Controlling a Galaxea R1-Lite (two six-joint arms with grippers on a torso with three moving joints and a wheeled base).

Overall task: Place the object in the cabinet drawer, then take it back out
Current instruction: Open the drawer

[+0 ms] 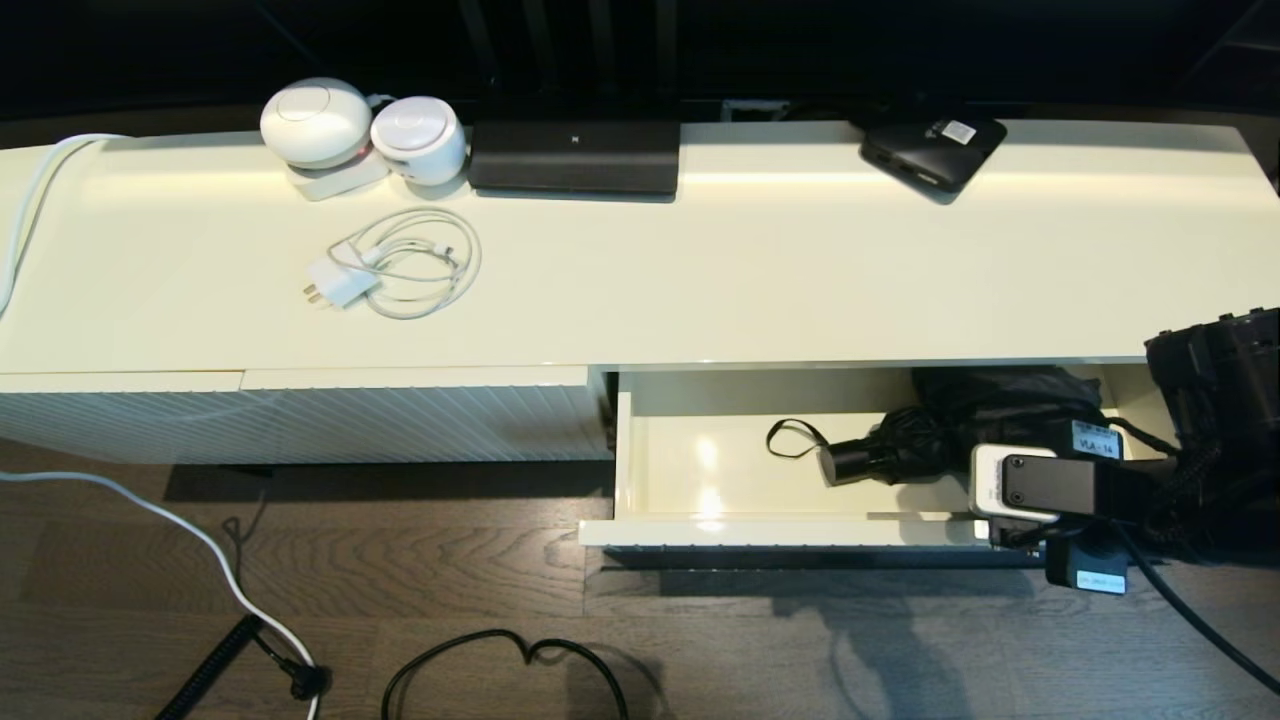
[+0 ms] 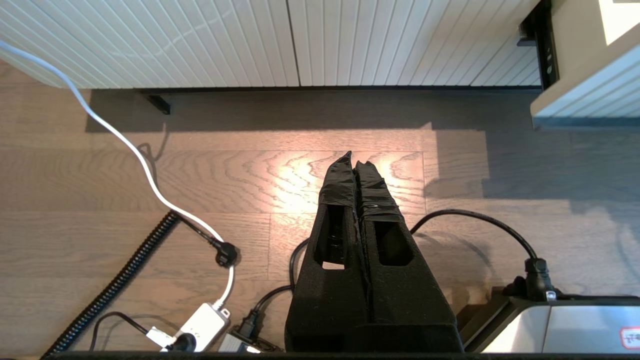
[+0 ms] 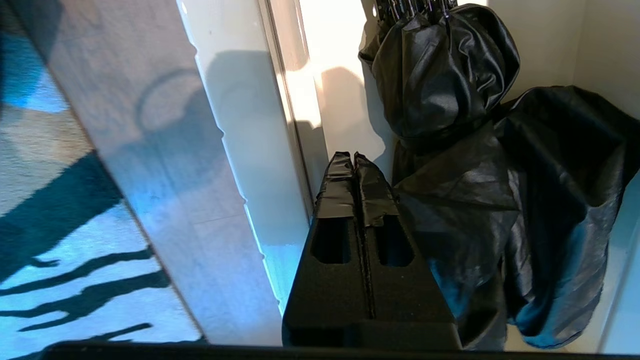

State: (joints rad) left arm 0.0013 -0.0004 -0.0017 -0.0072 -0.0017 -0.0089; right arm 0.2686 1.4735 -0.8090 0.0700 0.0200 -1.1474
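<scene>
The cabinet drawer [image 1: 760,531] is pulled out at the right half of the cabinet. The black folding umbrella [image 1: 960,425] lies inside it, with its stubby handle [image 1: 850,462] and wrist loop [image 1: 790,438] pointing left and its fabric bunched at the right end. My right gripper [image 3: 354,156] is shut and empty. It is down inside the drawer, between the front wall [image 3: 287,125] and the umbrella fabric [image 3: 500,200], right beside the cloth. My left gripper [image 2: 356,157] is shut and parked low over the wooden floor, out of the head view.
On the cabinet top [image 1: 760,270] lie a coiled white charger cable [image 1: 400,265], two white round devices [image 1: 320,120], a black router box [image 1: 575,155] and a small black labelled box [image 1: 930,150]. A closed ribbed front [image 1: 300,420] is at left. Cables [image 1: 500,650] run across the floor.
</scene>
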